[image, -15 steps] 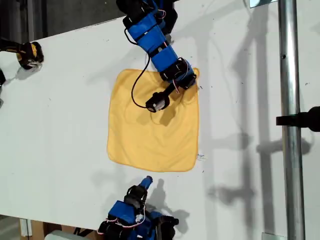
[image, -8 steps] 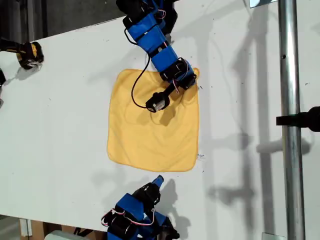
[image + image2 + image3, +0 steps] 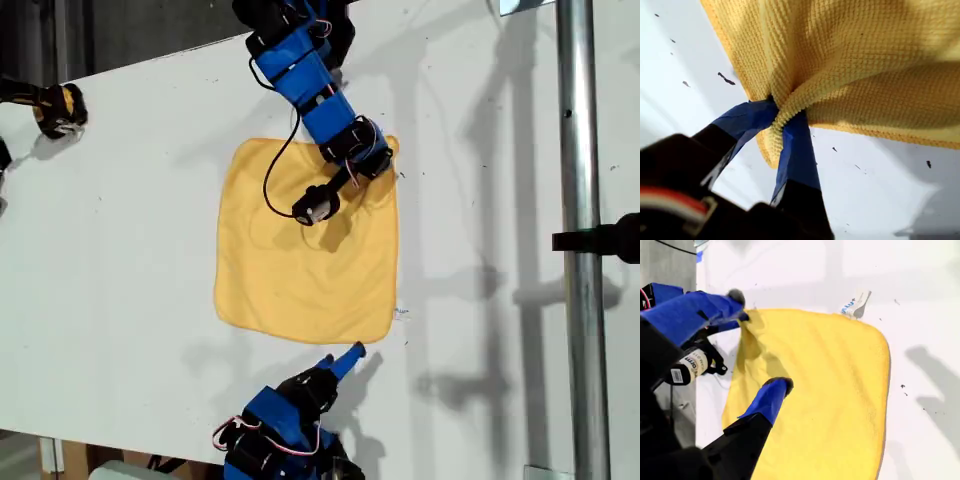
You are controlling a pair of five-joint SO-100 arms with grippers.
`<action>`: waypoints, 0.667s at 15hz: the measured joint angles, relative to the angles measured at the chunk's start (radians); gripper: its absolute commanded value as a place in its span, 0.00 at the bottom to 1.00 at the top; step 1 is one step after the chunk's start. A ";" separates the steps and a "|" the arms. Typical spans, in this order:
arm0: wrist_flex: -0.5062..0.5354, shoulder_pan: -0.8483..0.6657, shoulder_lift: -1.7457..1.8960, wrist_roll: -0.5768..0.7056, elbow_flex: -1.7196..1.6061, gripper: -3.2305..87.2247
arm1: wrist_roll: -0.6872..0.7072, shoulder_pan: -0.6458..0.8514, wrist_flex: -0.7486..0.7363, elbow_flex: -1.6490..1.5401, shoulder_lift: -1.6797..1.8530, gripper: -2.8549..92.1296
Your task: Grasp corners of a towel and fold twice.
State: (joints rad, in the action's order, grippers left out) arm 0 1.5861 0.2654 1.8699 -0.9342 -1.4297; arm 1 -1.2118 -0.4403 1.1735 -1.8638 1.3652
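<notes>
Pinched shut on one corner (image 3: 769, 146) of the towel (image 3: 300, 250), my first gripper (image 3: 782, 112) has its two blue fingers squeezed on the yellow cloth, and the cloth bunches up between them. That arm comes in from the top of the exterior view, and the corner it holds is the upper right one in that view. The towel lies flat and open on the white table (image 3: 130, 250), near the middle of the exterior view. My second gripper (image 3: 345, 358) hangs just below the towel's bottom edge in the exterior view and holds nothing. Both of its blue fingers (image 3: 772, 395) show, spread wide apart, so I can tell it is open. The big thing for the next move is this: the towel's lower right corner (image 3: 385, 330) is up and to the right of that gripper in the exterior view, close by but not touching. It is the nearest free corner, so I think that arm should go for it. A small white tag (image 3: 402, 313) sticks out just beside that corner. Nothing stands in between. A metal pole (image 3: 580, 250) runs down the right of the exterior view, well apart from the towel. A black and yellow thing (image 3: 60, 108) sits in the upper left, far away too.
</notes>
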 measured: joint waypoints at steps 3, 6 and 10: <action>-0.008 -0.002 -0.058 0.008 -0.002 0.41 | 0.000 0.000 0.000 0.000 0.000 0.03; -0.132 -0.003 -0.138 -0.011 -0.118 0.40 | 0.000 0.000 0.000 0.000 0.000 0.03; -0.290 -0.014 -0.264 -0.049 -0.290 0.39 | 0.002 0.002 0.012 0.008 -0.002 0.03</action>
State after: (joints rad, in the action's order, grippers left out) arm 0 1.2962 0.2516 1.6061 -0.9833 -1.7196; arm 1 -1.2103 -0.4387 1.1858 -1.8561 1.3637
